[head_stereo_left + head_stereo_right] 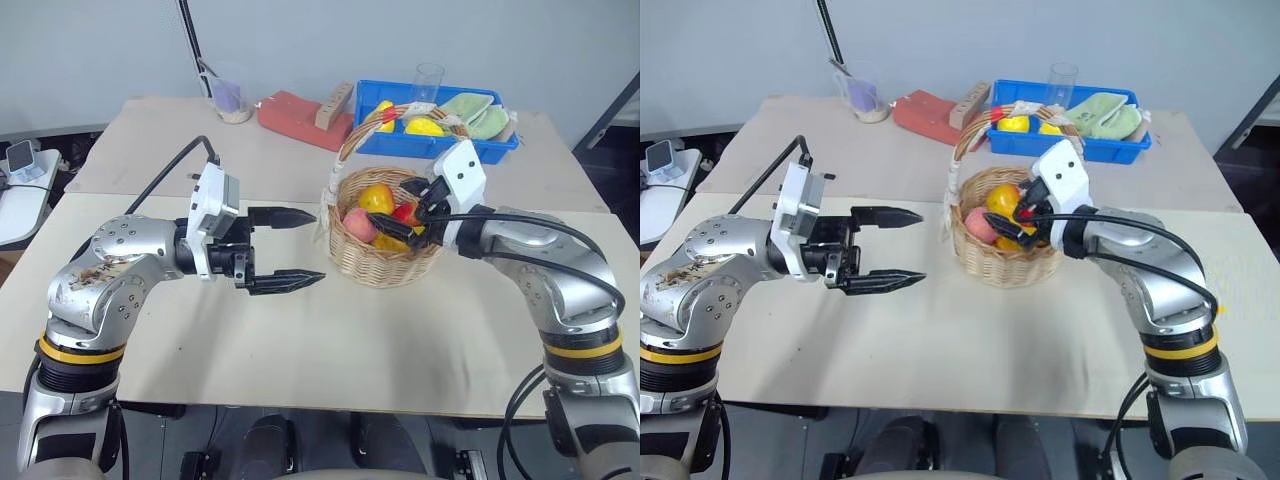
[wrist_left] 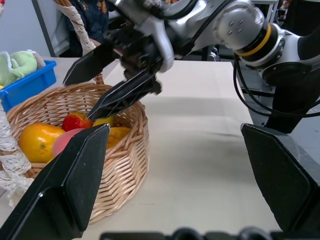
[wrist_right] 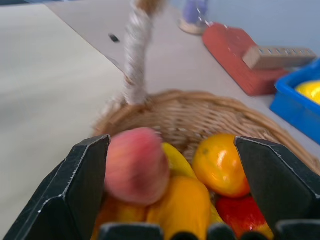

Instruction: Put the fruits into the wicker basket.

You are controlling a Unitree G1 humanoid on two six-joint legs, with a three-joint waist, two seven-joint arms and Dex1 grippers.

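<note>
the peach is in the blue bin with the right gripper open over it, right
Not quite: the peach lies in the wicker basket, not the blue bin. The right wrist view shows it there, with the right gripper open over it.

A beige tabletop (image 1: 300, 340) carried everything, and at its far edge, around one o'clock, sat a blue plastic bin (image 1: 400, 142) holding yellow fruit (image 1: 423, 127), green cloths (image 1: 478, 112) and a clear glass (image 1: 427, 82). Just beside it, toward twelve o'clock, lay a red block (image 1: 295, 118) with a wooden strip (image 1: 335, 103) on top. Toward eleven o'clock stood a clear cup (image 1: 231, 95) with purple contents.
</note>
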